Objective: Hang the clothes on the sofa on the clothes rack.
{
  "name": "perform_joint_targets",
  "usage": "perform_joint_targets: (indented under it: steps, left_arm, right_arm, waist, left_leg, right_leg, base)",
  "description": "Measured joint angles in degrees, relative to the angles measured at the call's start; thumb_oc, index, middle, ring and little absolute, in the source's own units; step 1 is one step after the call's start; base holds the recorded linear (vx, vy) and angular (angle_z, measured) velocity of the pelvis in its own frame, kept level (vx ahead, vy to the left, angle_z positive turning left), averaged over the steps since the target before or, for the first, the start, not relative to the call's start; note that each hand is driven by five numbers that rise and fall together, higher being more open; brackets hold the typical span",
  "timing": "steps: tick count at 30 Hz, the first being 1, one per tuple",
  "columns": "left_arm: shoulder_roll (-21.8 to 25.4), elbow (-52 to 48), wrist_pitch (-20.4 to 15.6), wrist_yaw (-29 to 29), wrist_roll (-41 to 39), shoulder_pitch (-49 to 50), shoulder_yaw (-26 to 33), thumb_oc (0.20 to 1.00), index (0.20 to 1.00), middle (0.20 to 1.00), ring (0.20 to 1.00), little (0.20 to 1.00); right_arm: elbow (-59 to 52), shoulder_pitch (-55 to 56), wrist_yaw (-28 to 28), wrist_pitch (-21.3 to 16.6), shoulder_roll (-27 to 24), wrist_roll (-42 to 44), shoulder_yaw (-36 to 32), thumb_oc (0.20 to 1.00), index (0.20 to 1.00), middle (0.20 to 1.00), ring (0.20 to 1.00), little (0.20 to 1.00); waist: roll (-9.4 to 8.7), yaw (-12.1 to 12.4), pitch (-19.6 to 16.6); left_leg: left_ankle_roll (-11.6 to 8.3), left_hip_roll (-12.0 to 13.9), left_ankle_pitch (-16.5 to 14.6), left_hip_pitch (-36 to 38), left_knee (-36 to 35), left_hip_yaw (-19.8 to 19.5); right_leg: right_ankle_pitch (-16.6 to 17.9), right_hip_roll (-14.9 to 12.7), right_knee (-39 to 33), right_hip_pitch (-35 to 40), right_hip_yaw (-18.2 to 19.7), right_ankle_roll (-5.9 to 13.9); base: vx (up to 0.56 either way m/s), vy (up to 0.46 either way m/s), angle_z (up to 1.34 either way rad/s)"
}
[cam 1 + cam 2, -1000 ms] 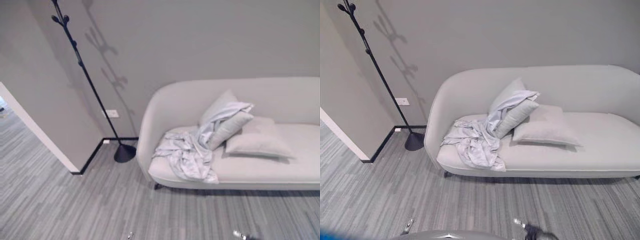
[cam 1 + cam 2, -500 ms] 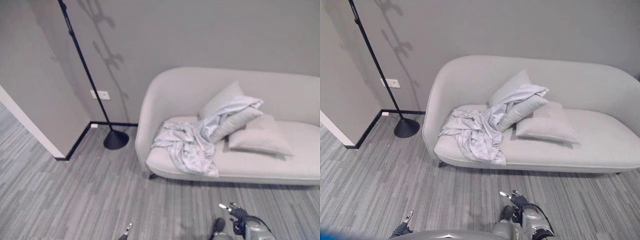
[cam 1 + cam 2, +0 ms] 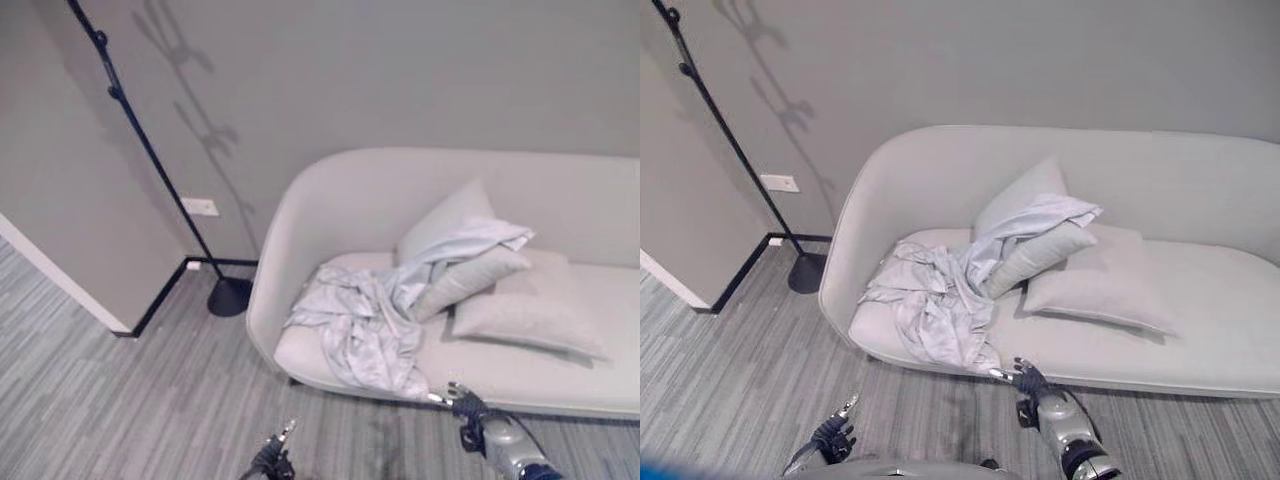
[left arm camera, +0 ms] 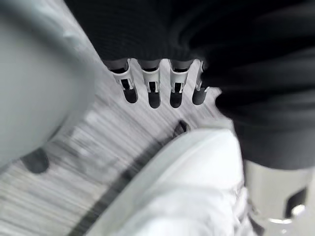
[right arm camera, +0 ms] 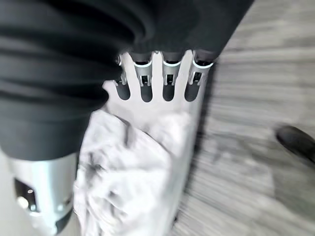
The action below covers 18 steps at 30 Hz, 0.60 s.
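A crumpled pale grey garment (image 3: pixel 365 322) lies on the left end of the light sofa (image 3: pixel 300 215), one part draped up over a leaning pillow (image 3: pixel 470 280). Its hem hangs over the seat's front edge. My right hand (image 3: pixel 1035 385) is open just below and right of that hem, fingers straight; past its fingers (image 5: pixel 168 73) in the right wrist view lies the garment (image 5: pixel 123 172). The black clothes rack (image 3: pixel 140 150) stands left of the sofa by the wall. My left hand (image 3: pixel 272 460) hangs low over the floor, open, with the fingers (image 4: pixel 153 83) holding nothing.
A second flat pillow (image 3: pixel 525 322) lies to the right of the garment. The rack's round base (image 3: pixel 230 297) sits close to the sofa's left arm. A wall corner (image 3: pixel 60 280) juts out at the left, with a socket (image 3: pixel 200 207) beside the rack. The floor is grey striped carpet.
The camera has moved nearer the sofa. My right hand has risen to the seat's front edge by the garment's hem. My left hand has come up a little at the bottom.
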Motion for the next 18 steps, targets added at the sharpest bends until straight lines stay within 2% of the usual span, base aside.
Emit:
perform_joint_targets:
  steps: [1, 2, 3, 4, 5, 7, 8, 9, 11, 12, 13, 14, 15, 16, 18]
  left_arm:
    - [0.55, -2.72, -0.12, -0.02, -0.54, 0.31, 0.13, 1.000, 1.000, 1.000, 1.000, 1.000]
    - [0.67, -4.07, -0.20, -0.02, -0.63, 0.38, 0.08, 1.000, 1.000, 1.000, 1.000, 1.000]
    - [1.01, -7.54, -0.32, 0.12, -0.64, 0.76, 0.06, 1.000, 1.000, 1.000, 1.000, 1.000]
    - [1.06, -8.40, -0.35, 0.15, -0.64, 0.69, -0.03, 1.000, 1.000, 1.000, 1.000, 1.000]
    - [0.88, -10.15, -0.26, 0.36, -0.64, 0.72, -0.34, 1.000, 1.000, 1.000, 1.000, 1.000]
    - [0.60, -10.38, -0.22, 0.46, -0.63, 0.64, -1.61, 1.000, 1.000, 1.000, 1.000, 1.000]
    - [0.31, -10.63, -0.21, 0.52, -0.63, 0.61, -2.37, 1.000, 1.000, 1.000, 1.000, 1.000]
    - [0.13, -10.06, -0.22, 0.59, -0.64, 0.55, -2.48, 1.000, 1.000, 1.000, 1.000, 1.000]
    - [0.26, -9.63, -0.25, 0.69, -0.64, 0.04, -2.47, 1.000, 1.000, 1.000, 1.000, 1.000]
    - [-0.09, -9.23, -0.32, 0.64, -0.63, 0.05, -2.37, 1.000, 1.000, 1.000, 1.000, 1.000]
    - [-0.10, -8.36, -0.32, 0.59, -0.63, 0.00, -2.30, 1.000, 1.000, 1.000, 1.000, 1.000]
    - [-0.65, -6.71, -0.29, 0.66, -0.60, 0.34, -2.30, 1.000, 1.000, 1.000, 1.000, 1.000]
    - [-0.88, -6.76, -0.31, 0.60, -0.55, 0.65, -2.27, 1.000, 1.000, 1.000, 1.000, 1.000]
    - [0.85, -8.06, -0.32, 0.55, -0.36, 1.36, -2.61, 1.000, 1.000, 1.000, 1.000, 1.000]
    - [4.11, -9.81, -0.87, 0.41, 0.25, 1.99, -2.24, 1.000, 1.000, 1.000, 1.000, 1.000]
  right_arm:
    - [-2.52, -0.05, -0.02, -0.12, -0.45, -0.42, 0.70, 1.000, 1.000, 1.000, 1.000, 1.000]
    - [-3.96, -0.15, -0.03, -0.12, -0.73, -0.93, 0.69, 1.000, 1.000, 1.000, 1.000, 1.000]
    - [-6.93, -0.16, -0.09, -0.17, -1.35, -1.64, 0.78, 1.000, 1.000, 1.000, 1.000, 1.000]
    - [-8.38, -0.21, -0.06, -0.16, -1.73, -1.99, 0.73, 1.000, 1.000, 1.000, 1.000, 1.000]
    - [-10.98, -0.29, -0.25, -0.35, -2.67, -3.05, 0.70, 1.000, 1.000, 1.000, 1.000, 1.000]
    - [-12.83, -0.37, -0.99, -0.64, -3.81, -5.51, 1.06, 1.000, 1.000, 1.000, 1.000, 1.000]
    - [-13.61, -0.61, -1.29, -1.10, -4.70, -6.59, 1.03, 1.000, 1.000, 1.000, 1.000, 1.000]
    - [-14.08, -0.80, -1.60, -1.35, -5.32, -7.92, 1.51, 1.000, 1.000, 1.000, 1.000, 1.000]
    - [-14.93, -2.20, -1.60, -1.62, -6.13, -10.13, 2.40, 1.000, 1.000, 1.000, 1.000, 1.000]
    - [-17.05, -1.99, -1.65, -1.82, -7.34, -12.20, 2.58, 1.000, 1.000, 1.000, 1.000, 1.000]
    - [-18.27, -2.04, -1.62, -1.82, -8.01, -13.40, 3.26, 1.000, 1.000, 1.000, 1.000, 1.000]
    - [-20.97, -1.55, -1.33, -2.51, -10.33, -16.01, 4.67, 1.000, 1.000, 1.000, 1.000, 1.000]
    - [-21.18, -1.03, -1.34, -2.95, -10.40, -17.77, 4.51, 1.000, 1.000, 1.000, 1.000, 1.000]
    - [-21.17, 0.12, -1.32, -2.85, -9.71, -20.92, 5.59, 1.000, 1.000, 1.000, 1.000, 1.000]
    - [-21.32, 0.57, -1.30, -3.33, -8.97, -25.34, 6.38, 1.000, 1.000, 1.000, 1.000, 1.000]
  waist:
    - [-1.54, -0.20, 0.82]
    - [-2.53, -0.18, 1.57]
    - [-3.29, 0.24, 2.75]
    - [-3.34, 0.41, 3.13]
    - [-3.43, 0.58, 4.22]
    - [-2.03, 0.97, 4.74]
    - [-0.57, 1.26, 5.76]
    - [-0.19, 1.29, 5.91]
    - [1.28, 1.66, 6.44]
    - [1.83, 1.61, 6.22]
    - [2.04, 1.65, 6.15]
    - [3.79, 0.83, 5.39]
    - [3.74, 1.09, 5.31]
    - [0.60, 1.53, 3.99]
    - [-2.55, 1.94, 3.44]
  left_leg:
    - [0.99, 3.82, 0.72, -0.27, -3.74, 4.85]
    - [1.08, 5.28, 0.79, -0.59, -7.65, 5.90]
    - [1.19, 6.58, 2.08, 0.53, -17.93, 7.38]
    - [0.64, 7.02, 3.56, 0.48, -22.12, 7.45]
    - [0.11, 7.05, 6.56, 1.54, -32.18, 7.91]
    - [-1.71, 7.76, 9.42, 2.35, -42.48, 6.07]
    - [-1.62, 8.76, 11.69, 3.54, -48.08, 5.72]
    - [-2.26, 9.61, 14.02, 3.68, -51.23, 5.26]
    - [-2.00, 11.09, 15.19, 3.87, -51.58, 3.82]
    - [-1.98, 11.61, 15.23, 4.19, -51.46, 2.17]
    - [-1.96, 11.51, 15.22, 4.98, -51.36, 2.55]
    - [-1.32, 10.56, 13.17, 7.19, -50.60, 4.11]
    - [-1.39, 9.74, 18.46, 7.61, -50.03, 4.31]
    - [-1.14, 6.41, 18.44, 7.45, -48.64, 4.90]
    - [0.45, 2.60, 17.68, 7.45, -48.74, 5.70]
  right_leg:
    - [-0.58, 0.10, -0.37, 0.33, -0.49, -0.35]
    - [-0.86, -0.07, -0.39, 0.88, -0.17, -0.23]
    - [-0.87, 0.00, -0.54, 1.26, 0.16, 0.06]
    - [-1.23, 0.07, -0.46, 1.18, 0.16, 0.17]
    - [-1.26, 0.29, -0.11, 1.27, -0.11, 1.00]
    - [-1.73, 1.24, 0.66, 1.48, 0.55, 1.99]
    - [-1.92, 1.75, 1.44, 2.44, 0.90, 2.44]
    - [-2.74, 1.88, 1.58, 2.68, 1.53, 3.52]
    - [-3.36, 1.57, 2.68, 3.16, 3.44, 4.33]
    - [-3.20, 0.36, 2.83, 3.69, 4.76, 6.28]
    - [-2.95, -0.41, 2.71, 4.25, 5.53, 7.43]
    - [-2.52, -1.28, 2.30, 6.14, 6.39, 10.50]
    - [-2.26, -2.83, 2.29, 6.71, 6.91, 12.29]
    - [-2.64, -6.72, 3.04, 6.22, 7.63, 12.80]
    - [-2.09, -9.79, 4.18, 5.52, 7.27, 12.24]
  base:
    - [0.09, 0.054, 0.15]
    - [0.18, 0.168, 0.09]
    - [0.09, 0.116, -0.01]
    - [0.23, 0.311, -0.06]
    - [0.14, 0.184, -0.02]
    - [0.22, 0.260, -0.13]
    - [0.23, 0.257, -0.25]
    - [0.24, 0.245, -0.31]
    - [0.26, 0.256, -0.43]
    - [0.32, 0.272, -0.52]
    - [0.42, 0.352, -0.46]
    - [0.15, 0.185, -0.35]
    - [0.22, 0.262, -0.31]
    - [0.17, 0.157, -0.10]
    - [0.20, 0.204, 0.08]
